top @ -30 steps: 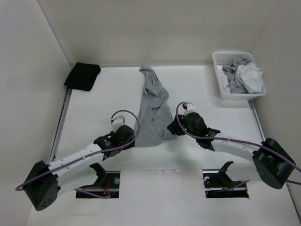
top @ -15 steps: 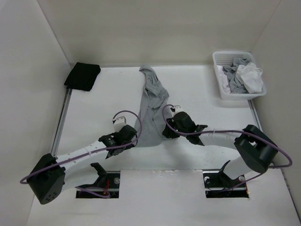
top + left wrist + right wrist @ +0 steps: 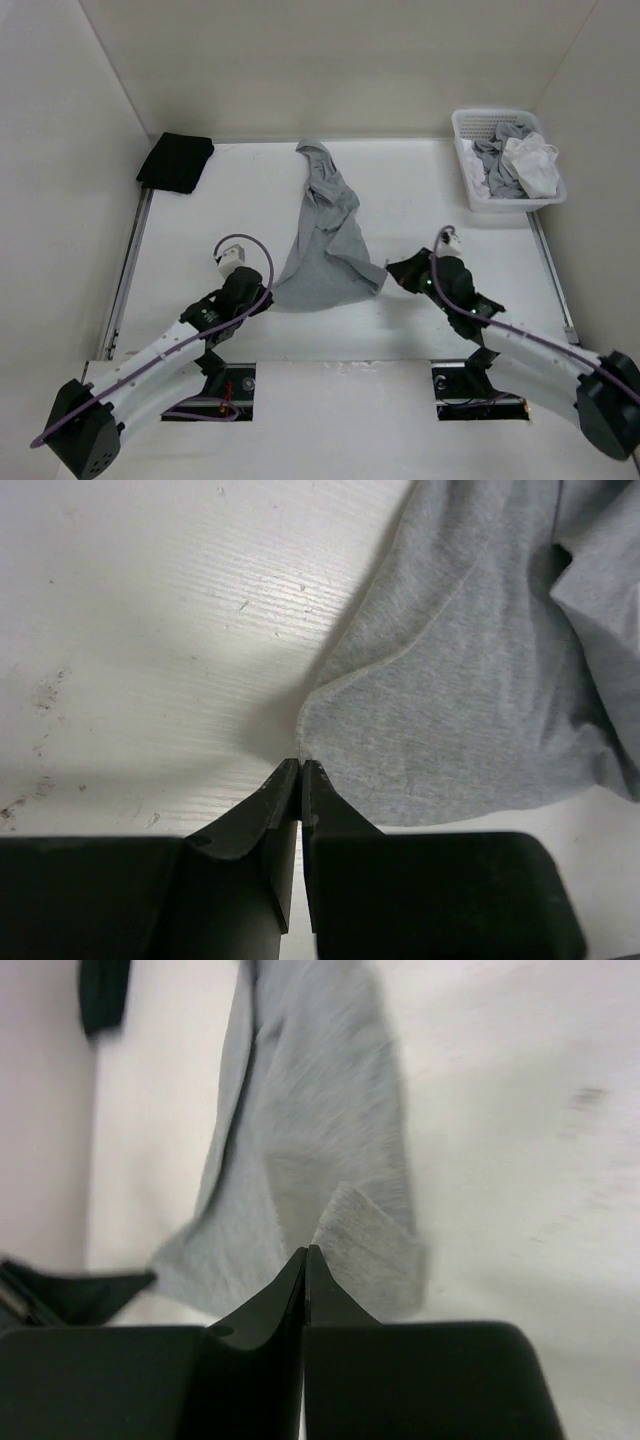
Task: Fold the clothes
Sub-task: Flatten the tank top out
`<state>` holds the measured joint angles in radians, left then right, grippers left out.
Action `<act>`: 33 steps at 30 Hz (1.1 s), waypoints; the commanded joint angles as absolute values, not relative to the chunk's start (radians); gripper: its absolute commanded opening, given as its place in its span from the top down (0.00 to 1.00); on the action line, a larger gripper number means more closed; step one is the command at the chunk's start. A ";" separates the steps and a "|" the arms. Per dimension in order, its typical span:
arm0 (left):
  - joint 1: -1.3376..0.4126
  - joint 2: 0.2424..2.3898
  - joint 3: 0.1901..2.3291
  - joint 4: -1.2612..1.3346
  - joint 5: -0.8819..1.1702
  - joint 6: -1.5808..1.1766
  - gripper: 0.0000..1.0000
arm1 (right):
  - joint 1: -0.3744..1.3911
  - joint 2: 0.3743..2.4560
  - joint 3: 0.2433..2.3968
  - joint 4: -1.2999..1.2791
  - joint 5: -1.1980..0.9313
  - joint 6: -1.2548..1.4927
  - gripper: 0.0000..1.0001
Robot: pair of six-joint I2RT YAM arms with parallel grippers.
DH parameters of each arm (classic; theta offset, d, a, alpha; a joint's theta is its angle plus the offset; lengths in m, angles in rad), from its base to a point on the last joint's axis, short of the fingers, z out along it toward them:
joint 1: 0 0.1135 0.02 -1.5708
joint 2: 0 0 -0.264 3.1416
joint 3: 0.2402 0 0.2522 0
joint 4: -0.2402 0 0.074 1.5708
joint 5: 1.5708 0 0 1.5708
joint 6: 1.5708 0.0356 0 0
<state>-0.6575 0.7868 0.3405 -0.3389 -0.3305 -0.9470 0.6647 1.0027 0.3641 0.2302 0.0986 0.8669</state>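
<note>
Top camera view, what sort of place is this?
Probably a robot test cell: plain white walls box in a white table, two robot arms sit at its edge, and a white plastic basket holds laundry.

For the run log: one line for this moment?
grey shirt: unfolded | left hand: shut on its near corner | right hand: shut beside other near corner

grey shirt [image 3: 328, 250]: no print or tag that can be read
basket [image 3: 464, 165]: no marking that can be read
black cloth [image 3: 177, 160]: no label that can be read
all three views: no legible text, brand, number or sign
</note>
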 commanded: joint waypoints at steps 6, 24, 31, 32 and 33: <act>-0.578 0.634 0.318 -0.321 -0.262 -0.962 0.98 | 0.593 0.536 0.144 -0.083 0.362 1.299 0.88; -0.274 0.563 0.480 -0.187 -0.129 -0.922 0.98 | 0.962 0.976 0.390 0.021 0.368 0.773 0.41; -0.280 0.646 0.449 -0.115 -0.106 -0.920 0.98 | 0.880 1.012 0.393 0.221 0.097 0.678 0.34; -0.278 0.652 0.449 -0.110 -0.104 -0.919 0.98 | 0.877 1.031 0.399 0.248 0.054 0.673 0.32; -0.280 0.656 0.449 -0.106 -0.104 -0.917 0.98 | 0.872 1.058 0.405 0.274 0.014 0.670 0.32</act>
